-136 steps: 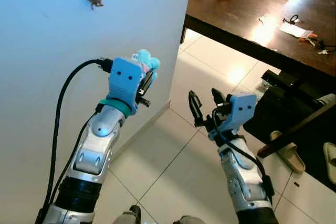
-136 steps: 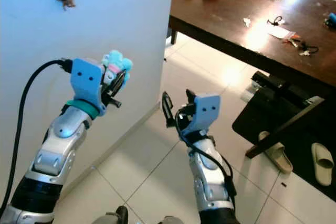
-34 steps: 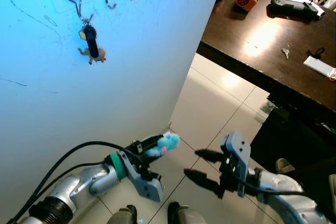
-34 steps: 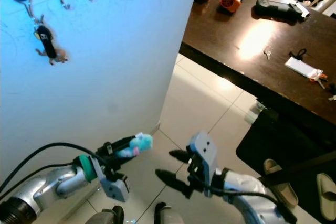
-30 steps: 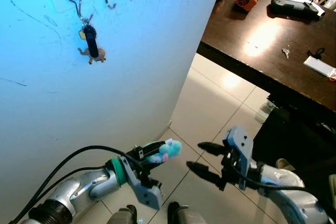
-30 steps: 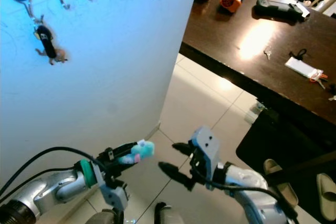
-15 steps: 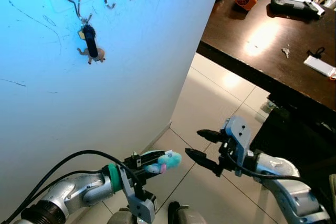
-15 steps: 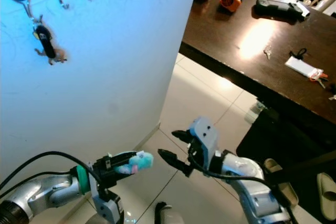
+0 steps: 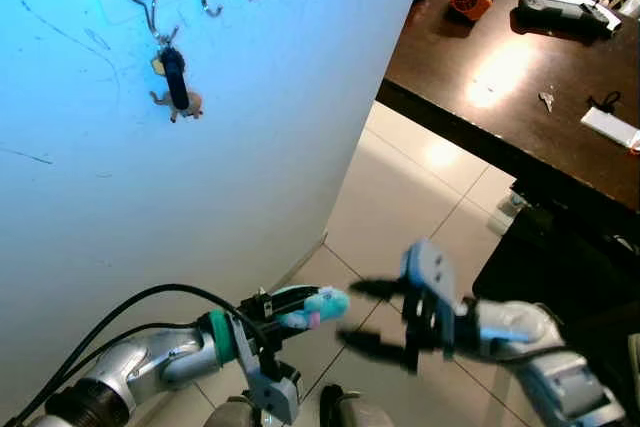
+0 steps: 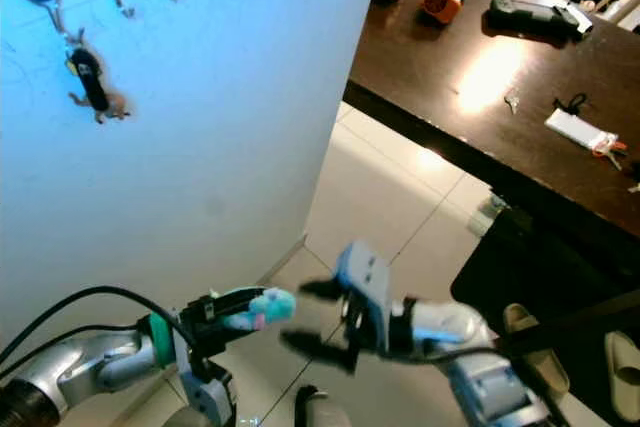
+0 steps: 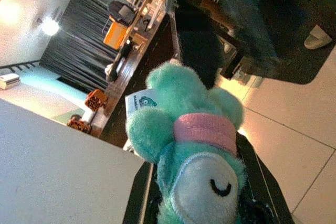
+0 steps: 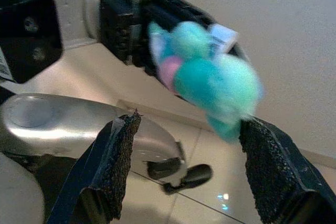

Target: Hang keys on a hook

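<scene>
Now the right gripper (image 10: pixel 305 315) has swung closer, fingers wide apart, ready to take the fuzzy keychain toy (image 9: pixel 318 303) that the left gripper (image 9: pixel 290 305) pinches tight.

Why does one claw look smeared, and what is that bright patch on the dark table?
In both eye views the right claw is motion-blurred, while the left claw, shut on a fluffy teal plush keychain, looks sharper. The bright patch is glare from a light on the glossy dark wooden table. The right wrist view also smears the plush.
</scene>
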Robot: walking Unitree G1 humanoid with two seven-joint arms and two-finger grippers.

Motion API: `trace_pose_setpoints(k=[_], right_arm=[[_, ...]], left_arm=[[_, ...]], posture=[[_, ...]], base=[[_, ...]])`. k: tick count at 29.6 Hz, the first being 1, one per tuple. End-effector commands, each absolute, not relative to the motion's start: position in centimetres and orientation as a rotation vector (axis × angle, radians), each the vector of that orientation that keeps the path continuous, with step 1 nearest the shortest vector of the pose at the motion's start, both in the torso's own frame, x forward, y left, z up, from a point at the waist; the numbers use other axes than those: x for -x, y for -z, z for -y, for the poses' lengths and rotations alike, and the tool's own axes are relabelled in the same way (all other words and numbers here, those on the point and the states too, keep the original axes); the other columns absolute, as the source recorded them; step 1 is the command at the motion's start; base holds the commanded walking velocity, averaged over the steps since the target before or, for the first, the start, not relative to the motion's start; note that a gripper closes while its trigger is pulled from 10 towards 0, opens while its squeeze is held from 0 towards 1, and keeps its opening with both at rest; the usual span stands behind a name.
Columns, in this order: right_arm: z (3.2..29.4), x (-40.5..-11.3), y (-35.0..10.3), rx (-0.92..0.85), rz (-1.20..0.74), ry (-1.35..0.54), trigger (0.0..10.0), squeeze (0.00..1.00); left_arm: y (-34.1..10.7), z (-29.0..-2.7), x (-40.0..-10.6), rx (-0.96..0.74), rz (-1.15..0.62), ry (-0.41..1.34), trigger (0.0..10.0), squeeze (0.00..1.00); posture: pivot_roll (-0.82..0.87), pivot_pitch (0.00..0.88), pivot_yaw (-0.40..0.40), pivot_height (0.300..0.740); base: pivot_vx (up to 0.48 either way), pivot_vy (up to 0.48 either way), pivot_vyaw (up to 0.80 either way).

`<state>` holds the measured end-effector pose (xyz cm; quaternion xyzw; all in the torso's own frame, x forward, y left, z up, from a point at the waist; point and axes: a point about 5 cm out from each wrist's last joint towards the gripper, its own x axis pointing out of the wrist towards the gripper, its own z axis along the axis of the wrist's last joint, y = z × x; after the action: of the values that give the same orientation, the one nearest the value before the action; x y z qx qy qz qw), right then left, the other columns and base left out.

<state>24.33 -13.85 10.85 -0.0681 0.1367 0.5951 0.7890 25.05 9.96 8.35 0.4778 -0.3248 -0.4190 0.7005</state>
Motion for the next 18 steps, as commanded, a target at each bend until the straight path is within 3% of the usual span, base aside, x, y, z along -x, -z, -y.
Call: trace_pose_setpoints(k=[1,18], right_arm=[[14.1,-24.0,-10.8,0.154,-0.303,-1.295,10.0,0.00],[12.8,-28.1,-11.6,0.198,-0.183,-1.171,10.0,0.00]], left_arm=[[-7.9,-9.8,-24.6,-1.056,0.723,0.959,10.0,0.00],[-8.0,-9.7,-24.6,-1.051,0.730,0.960,10.0,0.00]], posture=[[-0.12,0.175,-0.015,0.740],[-0.10,0.172,-0.012,0.740]], base=[[0.000,0.000,0.00],[0.000,0.000,0.00]])
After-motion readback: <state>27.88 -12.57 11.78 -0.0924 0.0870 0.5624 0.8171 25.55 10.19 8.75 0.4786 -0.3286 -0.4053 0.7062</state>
